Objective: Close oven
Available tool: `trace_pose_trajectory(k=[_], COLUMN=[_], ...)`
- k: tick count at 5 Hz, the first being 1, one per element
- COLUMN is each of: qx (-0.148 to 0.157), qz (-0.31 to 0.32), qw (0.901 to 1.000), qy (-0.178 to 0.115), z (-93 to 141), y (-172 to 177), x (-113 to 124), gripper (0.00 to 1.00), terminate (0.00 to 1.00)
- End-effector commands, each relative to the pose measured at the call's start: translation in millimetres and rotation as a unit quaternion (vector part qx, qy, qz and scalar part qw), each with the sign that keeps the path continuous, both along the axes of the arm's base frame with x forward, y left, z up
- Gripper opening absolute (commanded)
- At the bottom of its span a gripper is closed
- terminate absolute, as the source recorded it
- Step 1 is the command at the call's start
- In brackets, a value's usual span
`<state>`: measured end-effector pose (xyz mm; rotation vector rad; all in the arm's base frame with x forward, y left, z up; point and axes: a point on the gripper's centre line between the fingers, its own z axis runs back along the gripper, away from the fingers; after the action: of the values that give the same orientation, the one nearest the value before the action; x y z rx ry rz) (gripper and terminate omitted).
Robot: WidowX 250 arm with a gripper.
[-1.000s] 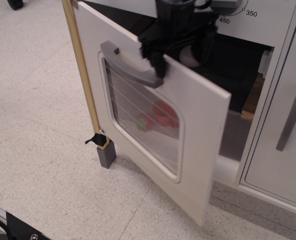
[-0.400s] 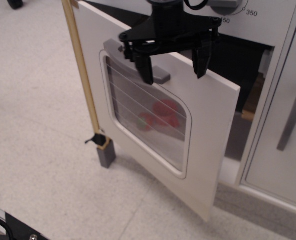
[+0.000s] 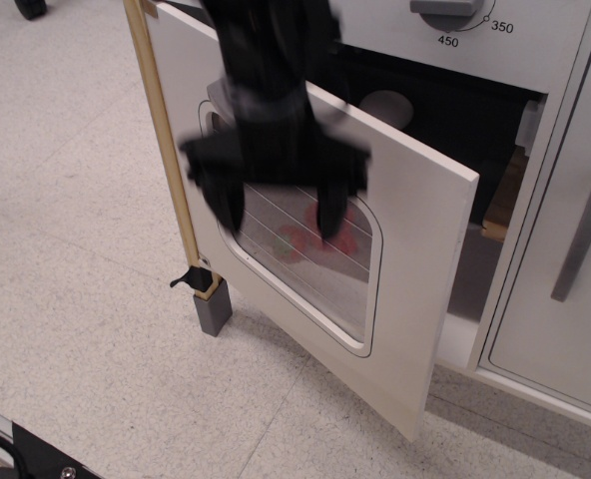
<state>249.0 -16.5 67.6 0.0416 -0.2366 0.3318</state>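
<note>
The white oven door (image 3: pixel 415 299) stands partly open, hinged at the left by the wooden rail (image 3: pixel 166 150). Its rounded window (image 3: pixel 325 269) has wire lines, and something red shows through the window. My black gripper (image 3: pixel 279 215) hangs in front of the door over the window, blurred by motion. Its two fingers (image 3: pixel 226 205) are spread apart and hold nothing. The arm hides the door's grey handle. The dark oven cavity (image 3: pixel 465 130) shows behind the door's right edge.
A plain white cabinet door with a vertical metal bar handle (image 3: pixel 583 235) is at the right. A temperature knob (image 3: pixel 445 8) with 450 and 350 markings is above the oven. A grey foot (image 3: pixel 214 309) stands under the wooden rail on the speckled floor.
The gripper left the handle and dropped down and left in front of the window. The door swung a little toward shut early on, then stayed still.
</note>
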Motion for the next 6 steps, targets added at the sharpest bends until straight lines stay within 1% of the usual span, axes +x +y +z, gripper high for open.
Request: trace_pose_trajectory(k=[1,2,3,4,5,6], qx=[0.004,-0.011,-0.019,-0.022,-0.022,-0.027], qz=[-0.005,0.001,0.005,0.012,0.024,0.044], qw=[0.9997,0.9993,0.9988,0.9981,0.9974,0.9962], qy=[-0.025,-0.037,-0.044,-0.057,-0.064,-0.071], z=[-24.4,-26.4,-23.9,-24.5,-29.5,-29.4], y=[-14.9,-21.1,-25.4,-27.9,-28.7,-26.9], x=[38.8,56.9,72.4,86.6,106.2,117.0], gripper=[1.00,1.00,1.00,1.00,1.00,1.00], terminate=[0.00,0.00,0.00,0.00,0.00,0.00])
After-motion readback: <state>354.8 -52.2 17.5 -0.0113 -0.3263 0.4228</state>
